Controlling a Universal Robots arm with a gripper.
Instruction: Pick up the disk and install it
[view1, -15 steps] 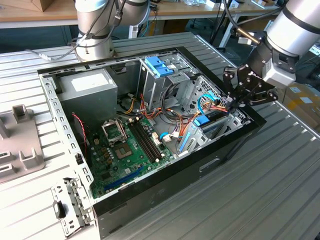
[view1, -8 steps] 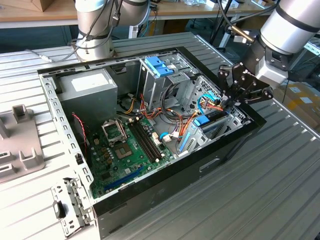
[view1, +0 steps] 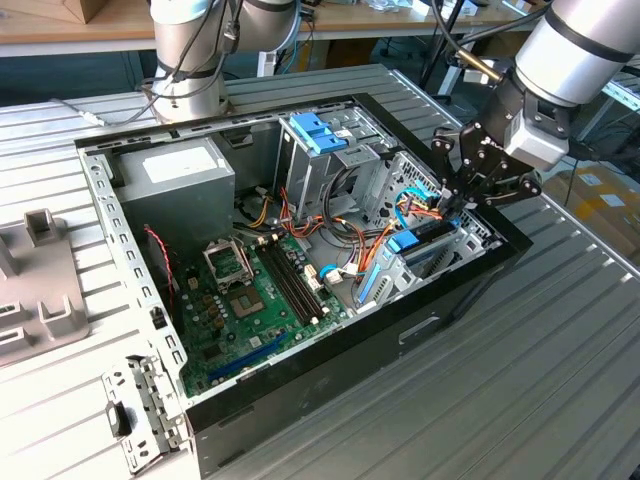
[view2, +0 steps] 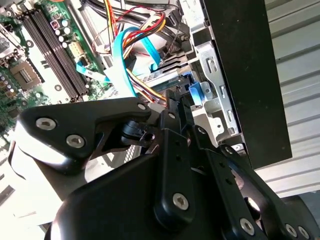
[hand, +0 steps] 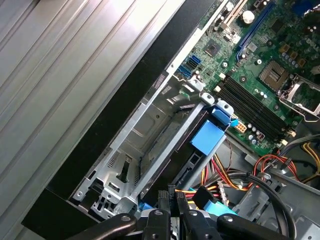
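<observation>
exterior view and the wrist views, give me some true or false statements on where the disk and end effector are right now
1. The black end effector is at the drive bay on the exterior view's right of the open black computer case. True.
2. The flat silver-grey disk with blue tabs lies on the ribbed table outside the case. False: it sits edge-up in the metal bay inside the case.
3. The green motherboard lies exposed inside the case. True.
4. The end effector hovers over the big grey power-supply box. False: that box is at the opposite end.

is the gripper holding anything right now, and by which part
Cannot be told. The gripper sits low at the drive bay, right at the disk with blue tabs; the contact is hidden.
</observation>
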